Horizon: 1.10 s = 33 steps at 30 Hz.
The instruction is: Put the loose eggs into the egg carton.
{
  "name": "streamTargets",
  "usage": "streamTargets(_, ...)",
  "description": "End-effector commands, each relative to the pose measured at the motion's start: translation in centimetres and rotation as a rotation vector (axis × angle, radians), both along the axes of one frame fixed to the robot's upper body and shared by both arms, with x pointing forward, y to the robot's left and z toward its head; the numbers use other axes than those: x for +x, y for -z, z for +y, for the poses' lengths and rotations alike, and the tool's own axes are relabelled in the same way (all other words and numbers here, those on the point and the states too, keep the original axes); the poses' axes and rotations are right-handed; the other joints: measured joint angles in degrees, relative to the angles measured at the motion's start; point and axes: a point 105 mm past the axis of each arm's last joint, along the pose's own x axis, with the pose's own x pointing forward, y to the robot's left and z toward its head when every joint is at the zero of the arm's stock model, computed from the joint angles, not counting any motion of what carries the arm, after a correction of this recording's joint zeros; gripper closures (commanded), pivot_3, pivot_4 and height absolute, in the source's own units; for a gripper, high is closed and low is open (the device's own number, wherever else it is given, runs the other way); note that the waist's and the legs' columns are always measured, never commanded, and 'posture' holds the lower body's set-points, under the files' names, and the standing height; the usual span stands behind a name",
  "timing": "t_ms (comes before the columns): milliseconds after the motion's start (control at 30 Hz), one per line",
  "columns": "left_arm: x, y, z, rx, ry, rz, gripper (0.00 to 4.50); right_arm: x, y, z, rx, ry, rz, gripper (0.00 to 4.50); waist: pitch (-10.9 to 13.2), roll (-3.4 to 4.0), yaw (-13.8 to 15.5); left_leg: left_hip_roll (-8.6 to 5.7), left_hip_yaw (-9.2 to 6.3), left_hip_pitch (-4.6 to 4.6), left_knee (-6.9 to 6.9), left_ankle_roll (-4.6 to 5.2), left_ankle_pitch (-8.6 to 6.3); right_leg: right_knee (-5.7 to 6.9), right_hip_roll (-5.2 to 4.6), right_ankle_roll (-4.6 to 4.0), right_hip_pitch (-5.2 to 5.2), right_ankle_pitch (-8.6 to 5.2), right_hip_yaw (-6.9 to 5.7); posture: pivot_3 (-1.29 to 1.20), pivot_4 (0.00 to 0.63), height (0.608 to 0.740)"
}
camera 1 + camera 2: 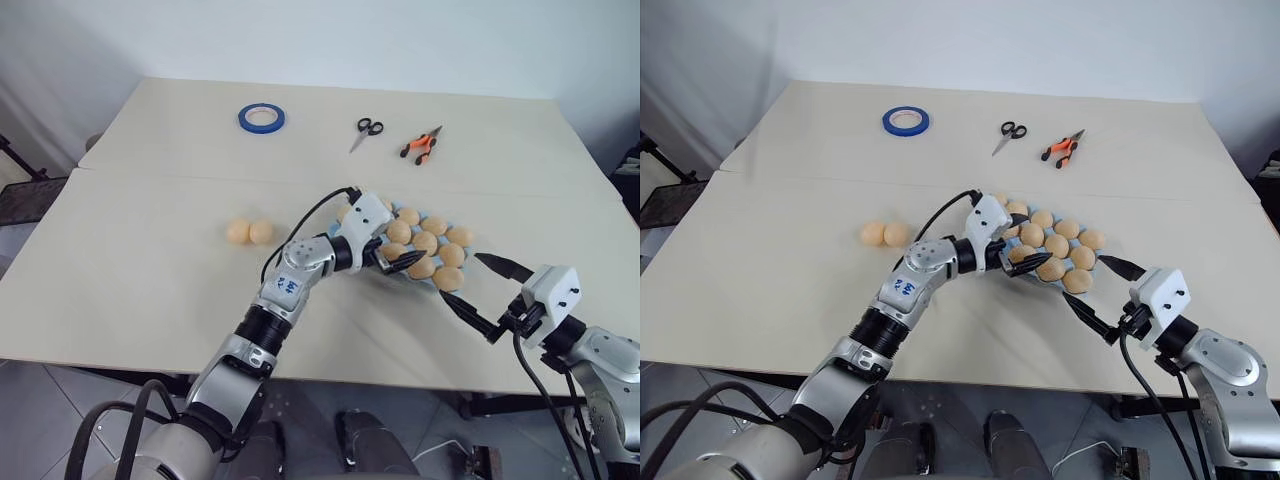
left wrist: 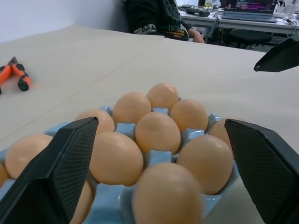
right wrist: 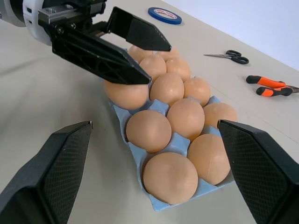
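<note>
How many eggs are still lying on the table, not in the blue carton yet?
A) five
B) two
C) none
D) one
B: two loose eggs lie side by side on the table, off to the left of the egg carton.

Open beige tabletop (image 1: 150, 290) around two loose tan-orange eggs (image 1: 249, 232), well apart from everything. Light blue moulded egg carton (image 3: 140, 158) crowded: left gripper (image 1: 392, 262) spread over it, right gripper (image 1: 485, 297) just beside. Seemingly some free cups.
</note>
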Motion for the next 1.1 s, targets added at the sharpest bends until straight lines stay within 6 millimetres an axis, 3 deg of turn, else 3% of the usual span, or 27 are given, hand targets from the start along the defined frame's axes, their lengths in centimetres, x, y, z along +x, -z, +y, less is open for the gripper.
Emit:
streamTargets(33, -0.6, -1.5, 1.2, -0.046, -0.001, -0.059, 0.02, -0.2, -1.2, 0.1, 0.009, 0.001, -0.05, 0.0, 0.0, 0.0, -0.1, 0.0, 0.0, 0.0, 0.0, 0.0, 0.0, 0.0, 0.0, 0.0, 0.0, 0.0, 0.0, 0.0, 0.15, 0.74)
streamTargets(133, -1.4, -1.3, 3.1, -0.063, 0.008, -0.071, 0.02, -0.1, -1.2, 0.1, 0.011, -0.001, -0.049, 0.0, 0.0, 0.02, -0.2, 0.05, 0.02, 0.03, -0.06, -0.01, 0.0, 0.01, 0.0, 0.0, -0.01, 0.0, 0.01, 0.0, 0.15, 0.74)
streamTargets(367, -3.9, -0.3, 10.3, -0.061, 0.014, -0.043, 0.02, 0.3, -1.2, 0.3, 0.016, -0.024, -0.044, 0.0, 0.0, 0.07, -0.1, 0.11, 0.01, 0.07, -0.01, -0.02, 0.0, 0.16, -0.04, -0.04, -0.01, -0.01, -0.03, 0.0, 0.15, 0.74)
streamTargets(500, -5.7, 2.1, 14.3, 0.003, 0.009, 0.028, 0.02, 0.8, -1.2, 0.6, 0.014, -0.043, -0.045, 0.0, 0.0, 0.09, -0.2, 0.1, 0.01, 0.09, 0.05, -0.01, 0.01, 0.16, -0.13, -0.05, 0.03, -0.01, -0.05, 0.0, 0.15, 0.74)
streamTargets(633, -5.6, 2.7, 18.9, 0.026, -0.102, 0.049, 0.02, 1.1, -1.4, 0.6, 0.01, -0.057, -0.049, 0.0, 0.0, 0.1, -0.2, 0.12, 0.0, 0.08, 0.0, -0.01, 0.01, 0.16, -0.19, -0.15, -0.01, -0.07, -0.13, 0.0, 0.15, 0.74)
streamTargets(733, -6.0, 2.3, 23.7, 0.045, -0.207, 0.051, 0.02, 1.3, -1.5, 0.6, 0.002, -0.067, -0.049, 0.0, 0.0, 0.1, -0.3, 0.14, -0.06, 0.09, -0.03, -0.01, 0.0, 0.17, -0.18, -0.21, -0.01, -0.09, -0.19, 0.0, 0.15, 0.74)
streamTargets(900, -5.7, 2.0, 28.8, 0.117, -0.382, 0.024, 0.02, 1.6, -1.4, 0.6, 0.002, -0.075, -0.05, 0.0, 0.0, 0.16, -0.4, 0.15, -0.06, 0.08, -0.11, -0.05, -0.02, 0.15, -0.29, -0.31, -0.05, -0.14, -0.27, 0.0, 0.15, 0.74)
streamTargets(967, -5.6, 1.6, 29.5, 0.12, -0.418, 0.009, 0.02, 1.7, -1.4, 0.7, 0.006, -0.08, -0.049, 0.0, 0.0, 0.16, -0.2, 0.16, -0.1, 0.06, -0.11, -0.05, -0.02, 0.14, -0.33, -0.31, -0.06, -0.15, -0.31, 0.0, 0.15, 0.74)
streamTargets(1100, -5.8, 1.0, 29.1, 0.116, -0.413, -0.009, 0.02, 1.9, -1.3, 1.0, 0.007, -0.09, -0.049, 0.0, 0.0, 0.16, -0.1, 0.12, -0.13, 0.02, -0.12, -0.05, -0.03, 0.1, -0.47, -0.3, -0.05, -0.15, -0.4, 0.0, 0.15, 0.74)
